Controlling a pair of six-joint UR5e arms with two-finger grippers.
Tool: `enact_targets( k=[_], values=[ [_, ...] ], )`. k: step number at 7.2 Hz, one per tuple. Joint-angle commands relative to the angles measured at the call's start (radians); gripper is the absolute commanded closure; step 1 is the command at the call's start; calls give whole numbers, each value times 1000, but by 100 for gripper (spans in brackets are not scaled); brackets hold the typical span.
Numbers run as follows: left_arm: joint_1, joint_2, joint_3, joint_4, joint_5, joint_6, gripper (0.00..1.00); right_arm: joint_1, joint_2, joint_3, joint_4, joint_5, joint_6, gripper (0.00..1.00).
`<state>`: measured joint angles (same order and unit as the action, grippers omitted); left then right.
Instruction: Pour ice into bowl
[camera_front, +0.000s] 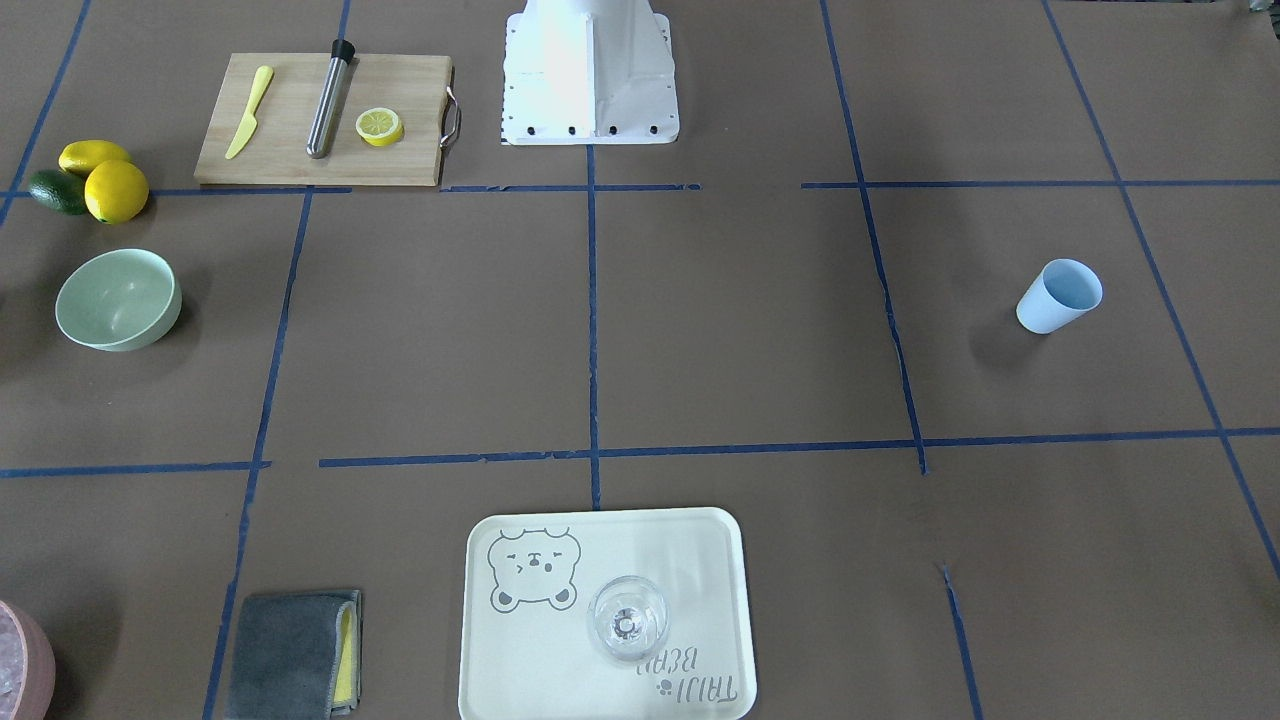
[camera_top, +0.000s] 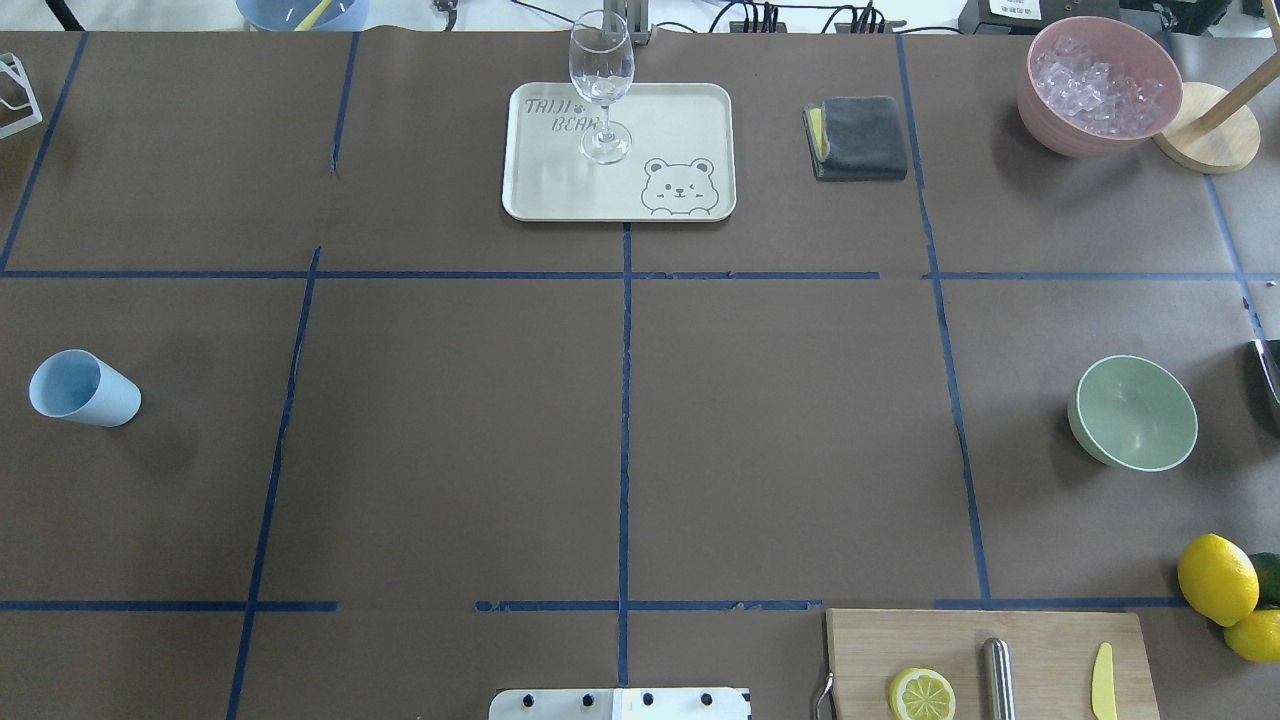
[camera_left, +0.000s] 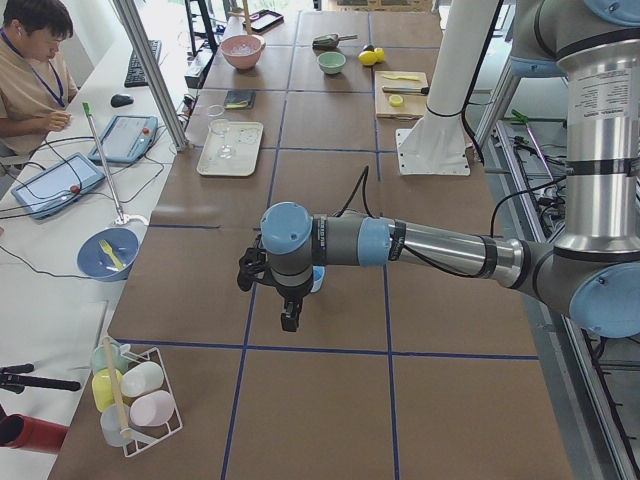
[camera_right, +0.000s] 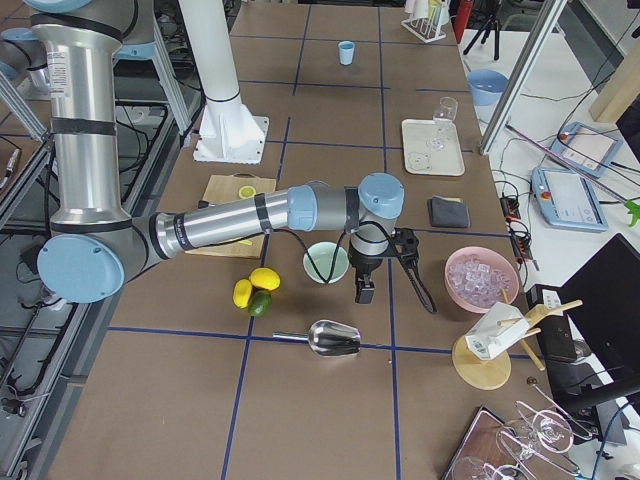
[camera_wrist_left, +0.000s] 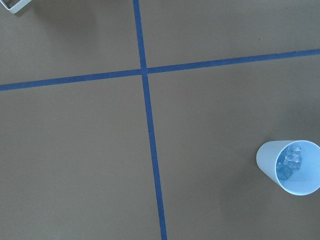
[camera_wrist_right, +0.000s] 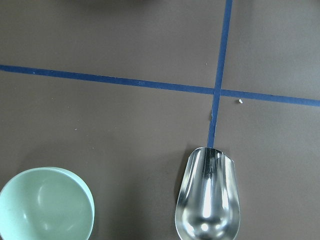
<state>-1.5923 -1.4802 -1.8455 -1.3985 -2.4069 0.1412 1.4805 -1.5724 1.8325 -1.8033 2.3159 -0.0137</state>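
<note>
The mint-green bowl (camera_top: 1133, 412) stands empty at the table's right side and also shows in the right wrist view (camera_wrist_right: 45, 205). The ice (camera_wrist_left: 290, 160) is a few clear cubes inside the light blue cup (camera_wrist_left: 290, 167), which stands at the left side (camera_top: 83, 389). My left gripper (camera_left: 289, 318) hangs above the table close to the cup, seen only in the exterior left view. My right gripper (camera_right: 363, 290) hangs beside the bowl (camera_right: 326, 262), seen only in the exterior right view. I cannot tell whether either is open or shut.
A pink bowl (camera_top: 1098, 85) heaped with ice cubes stands far right. A metal scoop (camera_wrist_right: 207, 200) lies near the green bowl. There are also a tray (camera_top: 690, 110) with a wine glass (camera_top: 601, 80), a grey cloth (camera_top: 858, 137), a cutting board (camera_top: 1040, 640) and lemons (camera_top: 1217, 578).
</note>
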Motion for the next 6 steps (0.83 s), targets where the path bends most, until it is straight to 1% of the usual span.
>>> enact_targets(
  k=[1,2,3,4,5,6],
  values=[
    [-15,55,-7,-81,14,105,0,0,-8,-4,2,11,1,0],
    [-15,51,9,-100,14,98,0,0,-11,-2,7,11,-2,0],
    [-14,38,2,-94,14,92,0,-14,-14,-4,5,13,3,0],
    [-14,38,14,-99,15,97,0,-20,-15,-1,7,48,3,0],
    [-14,44,2,-99,14,97,0,-40,-15,-1,19,110,1,0],
    [-14,49,2,-99,14,98,0,-111,-23,4,116,115,18,0]
  ],
)
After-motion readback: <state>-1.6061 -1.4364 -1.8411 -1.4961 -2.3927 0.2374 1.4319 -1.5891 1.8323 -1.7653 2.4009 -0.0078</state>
